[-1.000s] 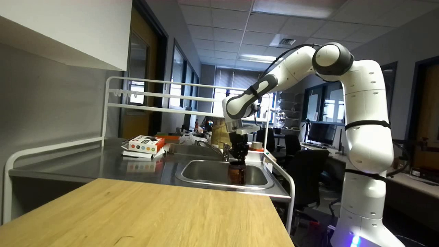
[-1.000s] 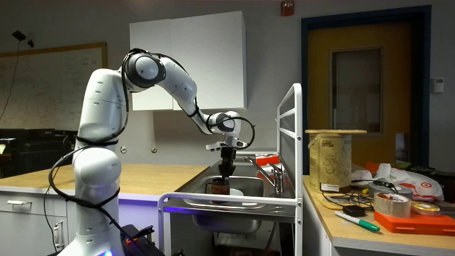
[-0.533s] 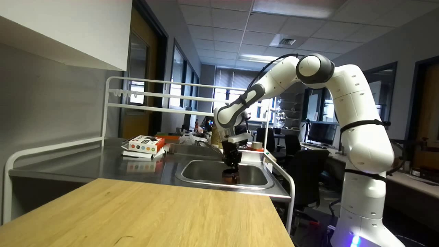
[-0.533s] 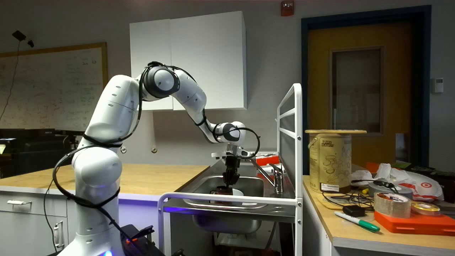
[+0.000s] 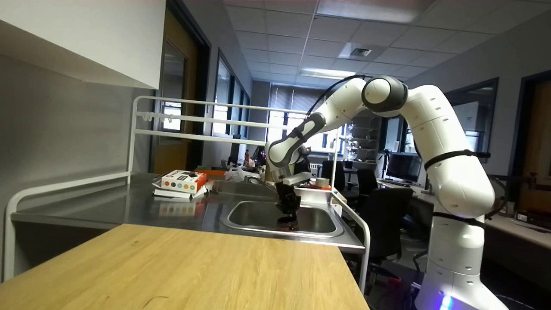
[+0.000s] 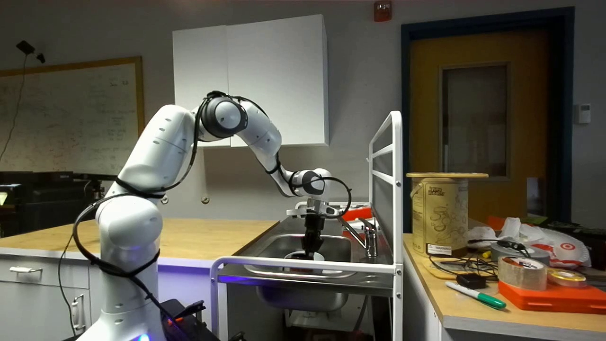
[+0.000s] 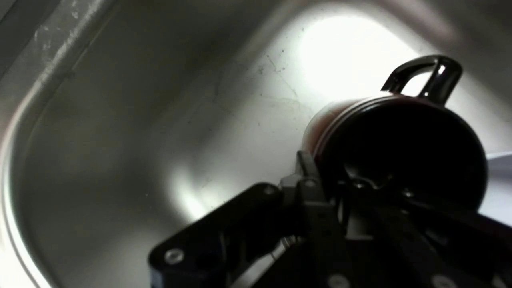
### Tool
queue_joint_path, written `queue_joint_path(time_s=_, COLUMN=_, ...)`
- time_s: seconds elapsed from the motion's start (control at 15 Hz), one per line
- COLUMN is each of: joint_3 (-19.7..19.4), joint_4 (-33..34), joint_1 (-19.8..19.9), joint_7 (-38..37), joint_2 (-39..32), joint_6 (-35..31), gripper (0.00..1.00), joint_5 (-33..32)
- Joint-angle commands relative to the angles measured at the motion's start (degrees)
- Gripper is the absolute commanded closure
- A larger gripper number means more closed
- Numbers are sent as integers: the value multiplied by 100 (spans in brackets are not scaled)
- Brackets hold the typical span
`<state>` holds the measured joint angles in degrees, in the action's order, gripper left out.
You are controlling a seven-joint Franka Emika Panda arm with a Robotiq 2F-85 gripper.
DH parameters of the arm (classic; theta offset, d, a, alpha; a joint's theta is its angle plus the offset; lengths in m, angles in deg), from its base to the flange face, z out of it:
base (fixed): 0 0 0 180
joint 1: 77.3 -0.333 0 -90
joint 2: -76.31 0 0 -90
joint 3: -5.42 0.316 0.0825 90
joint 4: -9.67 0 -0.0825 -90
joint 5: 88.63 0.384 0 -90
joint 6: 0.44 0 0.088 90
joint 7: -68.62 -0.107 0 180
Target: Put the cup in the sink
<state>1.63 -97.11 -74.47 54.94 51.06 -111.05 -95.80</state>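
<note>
The dark brown-red cup (image 5: pixel 287 223) is down inside the steel sink (image 5: pixel 247 215). In the wrist view the cup (image 7: pixel 404 148) shows its dark open mouth, with its black handle pointing to the top of the picture. My gripper (image 7: pixel 330 172) is over the rim: one finger lies outside the cup wall, and the other is dark and seems to be inside. It looks shut on the wall. In an exterior view the gripper (image 6: pixel 311 252) and cup (image 6: pixel 298 255) sit low in the basin. I cannot tell whether the cup touches the sink floor.
A white object (image 6: pixel 318 257) lies in the sink beside the cup. The faucet (image 6: pixel 370 239) stands at the sink's back edge. A white metal rail (image 6: pixel 303 264) runs along one side. A box (image 5: pixel 183 181) sits on the steel counter, and a wooden countertop (image 5: pixel 193 267) adjoins it.
My gripper has gone down into the sink with the cup, moving toward the faucet side in an exterior view. The cup sits lower than before and the arm has leaned forward.
</note>
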Motion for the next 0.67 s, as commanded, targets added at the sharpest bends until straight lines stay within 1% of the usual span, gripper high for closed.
queue_joint_path(time_s=0.0, joint_3=-52, joint_4=265, joint_1=-24, joint_7=155, joint_2=-19, joint_6=254, gripper=87, joint_5=85)
queue_joint_path(time_s=0.07, joint_3=-56, joint_4=273, joint_1=-31, joint_7=153, joint_2=-14, joint_6=275, gripper=66, joint_5=69)
queue_joint_path(time_s=0.13, joint_3=-56, joint_4=300, joint_1=-36, joint_7=152, joint_2=-8, joint_6=312, gripper=63, joint_5=63)
queue_joint_path(time_s=0.2, joint_3=-54, joint_4=329, joint_1=-38, joint_7=152, joint_2=0, joint_6=348, gripper=62, joint_5=61)
queue_joint_path(time_s=0.27, joint_3=-52, joint_4=356, joint_1=-36, joint_7=162, joint_2=6, joint_6=380, gripper=56, joint_5=61)
queue_joint_path(time_s=0.33, joint_3=-54, joint_4=384, joint_1=-38, joint_7=170, joint_2=11, joint_6=420, gripper=48, joint_5=50)
queue_joint_path(time_s=0.4, joint_3=-57, joint_4=406, joint_1=-41, joint_7=171, joint_2=14, joint_6=452, gripper=41, joint_5=39)
queue_joint_path(time_s=0.47, joint_3=-52, joint_4=418, joint_1=-37, joint_7=198, joint_2=26, joint_6=480, gripper=32, joint_5=40)
queue_joint_path(time_s=0.6, joint_3=-48, joint_4=454, joint_1=-35, joint_7=244, joint_2=44, joint_6=595, gripper=19, joint_5=30)
